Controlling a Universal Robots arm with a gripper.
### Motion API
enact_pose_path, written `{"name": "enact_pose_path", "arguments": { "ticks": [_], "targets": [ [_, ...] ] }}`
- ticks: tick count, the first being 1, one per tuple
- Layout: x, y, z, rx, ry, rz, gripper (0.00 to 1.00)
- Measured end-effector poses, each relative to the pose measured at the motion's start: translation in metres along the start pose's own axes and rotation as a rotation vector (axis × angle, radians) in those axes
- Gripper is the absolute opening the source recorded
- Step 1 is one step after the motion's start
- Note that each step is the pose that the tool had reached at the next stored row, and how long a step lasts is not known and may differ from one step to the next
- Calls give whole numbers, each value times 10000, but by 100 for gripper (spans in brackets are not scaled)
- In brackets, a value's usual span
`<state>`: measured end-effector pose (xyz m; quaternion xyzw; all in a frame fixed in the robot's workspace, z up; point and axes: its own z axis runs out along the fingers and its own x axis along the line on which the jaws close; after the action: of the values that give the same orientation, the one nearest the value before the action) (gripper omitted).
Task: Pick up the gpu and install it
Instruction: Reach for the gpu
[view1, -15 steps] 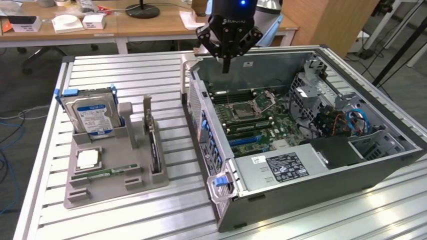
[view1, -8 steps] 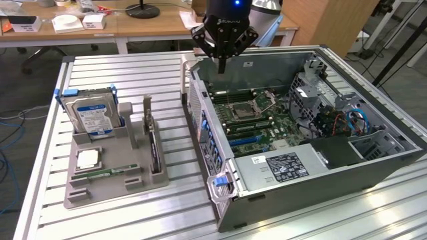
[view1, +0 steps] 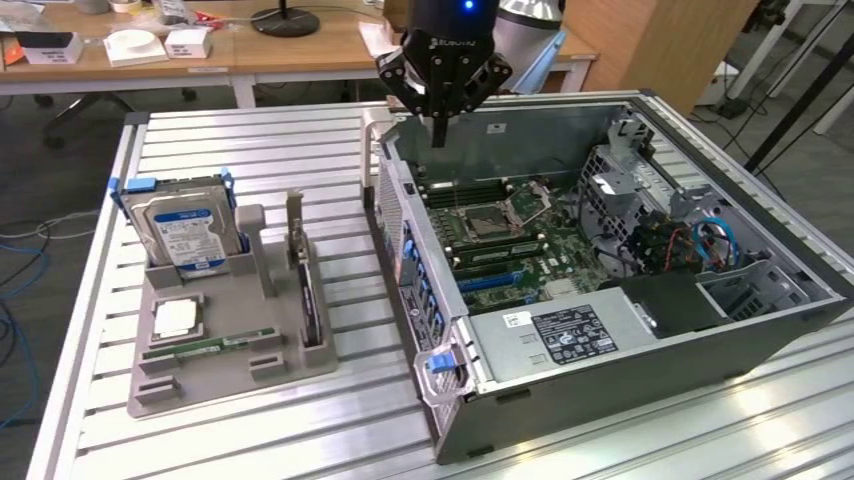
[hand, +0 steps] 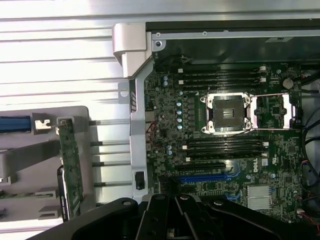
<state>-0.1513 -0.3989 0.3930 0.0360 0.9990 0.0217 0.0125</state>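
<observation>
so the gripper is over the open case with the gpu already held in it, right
Not quite. The gripper does hang over the open case, but it is shut on nothing. The exterior view shows the gpu standing on edge in the grey holder beside the case.

**Slatted metal desk, two items on it**

Silver ribbed desk (view1: 267, 150). Grey parts holder (view1: 220, 385) sits flat toward the exterior view's left. Open computer case (view1: 627, 400) lies on its side just beside it, toward the right. Both rest directly on the slats.
</observation>
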Motion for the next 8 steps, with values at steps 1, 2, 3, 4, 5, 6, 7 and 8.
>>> {"name": "enact_pose_path", "arguments": {
  "ticks": [1,2,3,4,5,6,7,8],
  "targets": [
    [1,0,0,0,0,1,11],
    [1,0,0,0,0,1,11],
    [2,0,0,0,0,2,11],
    [6,0,0,0,-1,4,11],
    [10,-1,0,0,-1,3,11],
    [14,-1,0,0,0,1,11],
    [19,-1,0,0,0,1,11],
    [25,-2,0,0,0,1,11]
  ]
}}
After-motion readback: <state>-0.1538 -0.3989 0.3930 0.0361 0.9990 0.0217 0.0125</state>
